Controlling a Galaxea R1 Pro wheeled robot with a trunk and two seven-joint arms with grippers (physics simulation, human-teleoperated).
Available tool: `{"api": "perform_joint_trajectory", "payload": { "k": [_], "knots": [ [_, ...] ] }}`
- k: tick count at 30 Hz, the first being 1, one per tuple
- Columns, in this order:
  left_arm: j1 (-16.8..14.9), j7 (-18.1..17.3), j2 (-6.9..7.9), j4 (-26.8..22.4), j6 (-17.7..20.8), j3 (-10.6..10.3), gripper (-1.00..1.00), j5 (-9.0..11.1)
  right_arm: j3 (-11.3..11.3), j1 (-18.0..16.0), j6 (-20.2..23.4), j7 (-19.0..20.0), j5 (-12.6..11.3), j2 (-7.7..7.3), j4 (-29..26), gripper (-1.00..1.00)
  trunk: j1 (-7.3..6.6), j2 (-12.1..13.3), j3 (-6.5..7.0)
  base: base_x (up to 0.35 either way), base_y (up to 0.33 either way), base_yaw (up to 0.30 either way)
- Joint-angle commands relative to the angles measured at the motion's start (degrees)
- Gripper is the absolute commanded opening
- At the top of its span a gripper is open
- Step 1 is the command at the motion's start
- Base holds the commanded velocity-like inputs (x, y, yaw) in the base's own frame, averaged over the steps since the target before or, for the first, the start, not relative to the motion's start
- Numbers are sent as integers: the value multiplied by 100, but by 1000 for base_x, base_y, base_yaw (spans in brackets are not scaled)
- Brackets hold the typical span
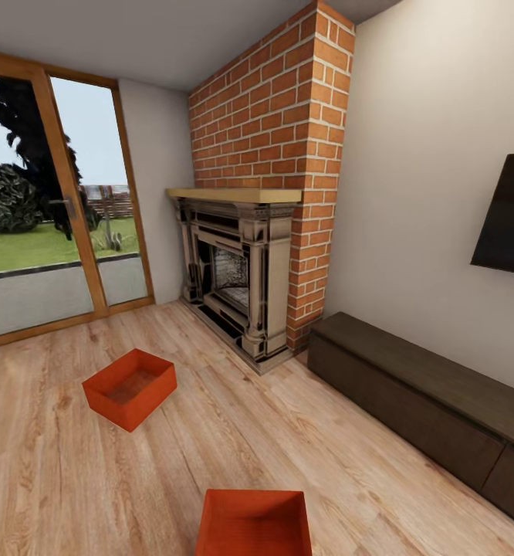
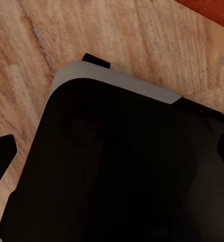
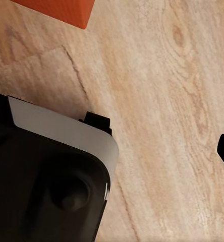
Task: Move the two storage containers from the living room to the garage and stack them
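room: a living room with a light wood plank floor point(image 1: 303, 432), cream walls and a white ceiling.
far bin: an orange-red, open, shallow bin point(image 1: 130, 387) sits on the planks at the left of the head view, turned corner-on, between the glass doors and the fireplace but well apart from both. its inside looks empty.
near bin: a second orange-red bin point(image 1: 254, 523) sits on the planks at the bottom middle of the head view, partly cut off by the picture's edge. it is well apart from the far bin.
fireplace: an ornate cream fireplace point(image 1: 238, 278) with a wooden mantel stands against a red brick column point(image 1: 284, 100) that runs up to the ceiling.
glass doors: wood-framed glass doors point(image 1: 52, 224) on the left show grass, a dark bush and a fence outside.
cabinet: a long, low dark cabinet point(image 1: 419, 409) runs along the right wall, just beside the brick column.
screen: a dark flat screen point(image 1: 512, 220) hangs on the wall above the cabinet.
left wrist view: a dark rounded body with a grey edge point(image 2: 117, 166) over the planks; an orange-red sliver point(image 2: 213, 12) in one corner.
right wrist view: the same kind of dark, grey-edged body point(image 3: 51, 171) over the planks, with an orange-red bin corner point(image 3: 61, 10) nearby.
left jaws: cannot tell whether apart or together.
right jaws: cannot tell whether apart or together.
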Motion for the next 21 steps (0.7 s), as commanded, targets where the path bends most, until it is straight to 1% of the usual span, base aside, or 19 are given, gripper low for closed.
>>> {"api": "perform_joint_trajectory", "payload": {
  "k": [1,16,21],
  "knots": [
    [-2,-13,-2,0,-12,46,100,5,2,-7,-27,-19,51,4,18,100,0,-3,-6,0,0,0],
    [-2,-13,-2,-6,-12,49,100,14,-1,-7,3,-19,48,13,18,100,0,-3,-6,0,0,0],
    [-2,-8,-2,-6,-12,49,100,14,3,-7,5,-19,51,14,18,100,0,-3,-6,0,102,0]
  ]
}}
